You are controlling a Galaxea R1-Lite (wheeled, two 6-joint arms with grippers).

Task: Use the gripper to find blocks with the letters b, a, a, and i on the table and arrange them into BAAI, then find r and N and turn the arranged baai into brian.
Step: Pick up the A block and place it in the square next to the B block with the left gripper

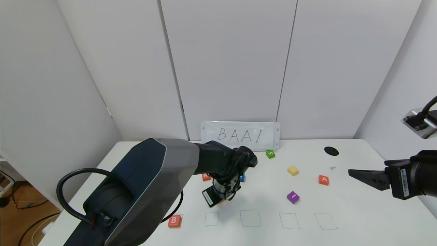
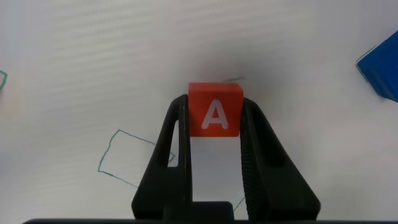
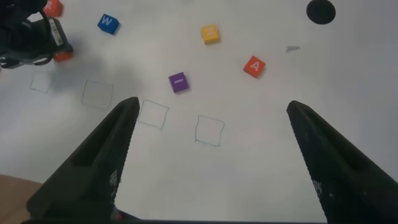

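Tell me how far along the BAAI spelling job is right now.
Early. Done: the B block sits at the left end of the row of drawn squares. In hand: the left gripper has its jaws shut on an A block. Left: the second A block and purple I block lie loose on the table; the right gripper hangs open nearby.

Green cube (image 1: 270, 154), yellow cube (image 1: 293, 170) (blue one (image 1: 242, 178) nearby)
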